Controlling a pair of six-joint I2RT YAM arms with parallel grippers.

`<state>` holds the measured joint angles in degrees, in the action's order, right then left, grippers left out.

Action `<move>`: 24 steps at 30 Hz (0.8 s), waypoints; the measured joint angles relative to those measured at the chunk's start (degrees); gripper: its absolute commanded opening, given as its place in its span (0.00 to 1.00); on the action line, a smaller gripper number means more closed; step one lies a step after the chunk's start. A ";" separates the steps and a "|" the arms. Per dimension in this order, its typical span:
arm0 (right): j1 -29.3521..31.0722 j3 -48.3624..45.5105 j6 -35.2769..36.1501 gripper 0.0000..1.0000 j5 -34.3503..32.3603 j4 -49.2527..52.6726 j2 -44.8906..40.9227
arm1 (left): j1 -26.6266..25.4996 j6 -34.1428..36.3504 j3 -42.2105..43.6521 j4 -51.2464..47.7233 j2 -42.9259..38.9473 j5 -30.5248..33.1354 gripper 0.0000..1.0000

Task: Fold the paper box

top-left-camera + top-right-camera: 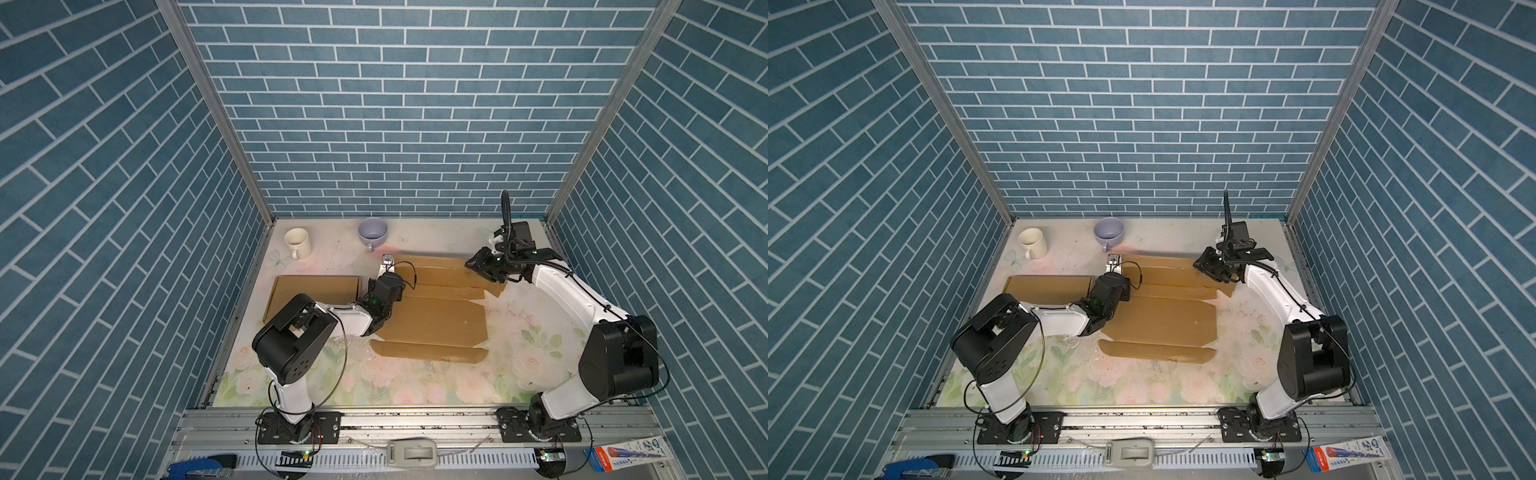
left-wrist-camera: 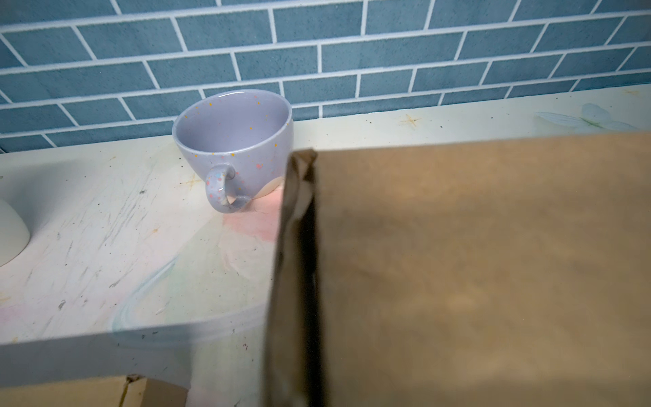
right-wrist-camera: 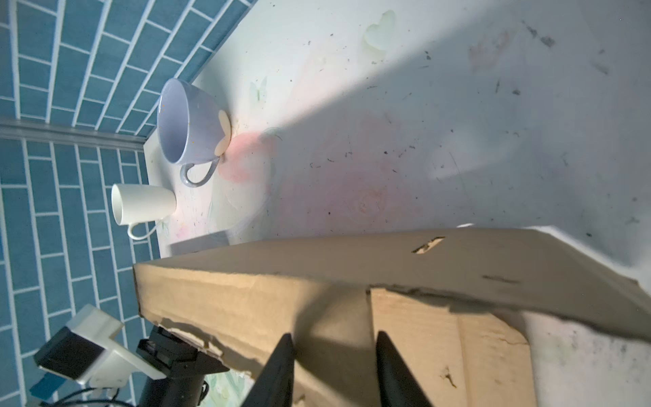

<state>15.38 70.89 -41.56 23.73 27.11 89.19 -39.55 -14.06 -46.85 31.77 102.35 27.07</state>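
One paper box [image 1: 436, 320] lies mostly flat (creases running left-right).

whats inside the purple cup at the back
Nothing shows in the purple cup: the left wrist view shows bare inner wall, and in both top views it looks empty. Its very bottom is hidden behind the near rim in the wrist view, and too small from above.

cardboard box [image 1: 1163, 320] unfolded, R hand [image 1: 1202, 268] at corner

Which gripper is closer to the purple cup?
Left. The left gripper sits just in front of the speckled lavender ceramic cup; the right gripper is far to its right.
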 measured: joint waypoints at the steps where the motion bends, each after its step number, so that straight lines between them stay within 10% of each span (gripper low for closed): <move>1: -0.20 0.00 -0.35 0.25 0.59 -0.68 0.00 | 0.09 0.00 -0.04 -0.11 0.07 0.07 0.00; 13: -6.99 -1.95 2.58 0.38 5.27 -2.19 -5.31 | 0.59 -0.37 -2.84 -5.33 0.11 -0.37 0.00; 24: -11.56 -24.04 3.78 0.00 -3.30 -9.38 -20.17 | 1.95 -1.42 -12.41 -20.70 0.59 -3.02 0.00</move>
<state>3.81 46.85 -37.78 20.43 17.74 69.01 -37.60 -15.49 -59.27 11.07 102.94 24.05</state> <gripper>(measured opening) 0.051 0.075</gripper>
